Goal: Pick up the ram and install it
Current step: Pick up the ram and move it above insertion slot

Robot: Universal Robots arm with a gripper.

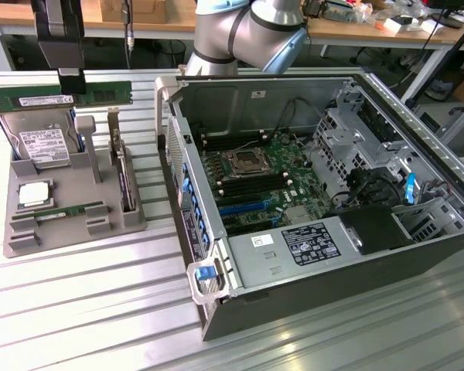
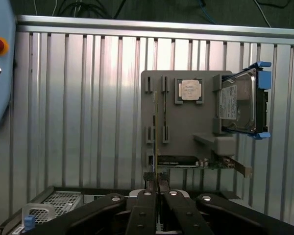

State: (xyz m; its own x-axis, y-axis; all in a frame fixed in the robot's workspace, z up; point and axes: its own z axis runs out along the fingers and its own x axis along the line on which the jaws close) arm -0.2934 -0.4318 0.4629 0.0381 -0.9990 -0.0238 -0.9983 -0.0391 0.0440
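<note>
Item: ram (image 1: 31,98), one green stick, held level in the upper left of the exterior view, clear above the grey tray (image 1: 15,239). The gripper (image 1: 69,86) is clamped on its long edge near the middle, fingers drawn together on the board. Tray contents beneath: hard drive (image 1: 42,144) standing at the back, processor chip (image 1: 32,193) lying flat, second ram (image 1: 62,210) seated in its slot at the front, expansion card (image 1: 124,182) upright at the tray's right edge. Centre and right of the frame: open computer case (image 1: 216,97) lying on the ribbed desk (image 1: 85,309), motherboard (image 1: 271,174) exposed, black memory slots (image 1: 232,141) running on both sides of the socket. Handling note, as a judgement: the step in hand appears to be the carry to the case. It goes best with the stick kept level and high enough to clear the case's near wall, its length parallel to the chosen slot, and the grip firm so the thin board neither pivots nor slips.
</note>
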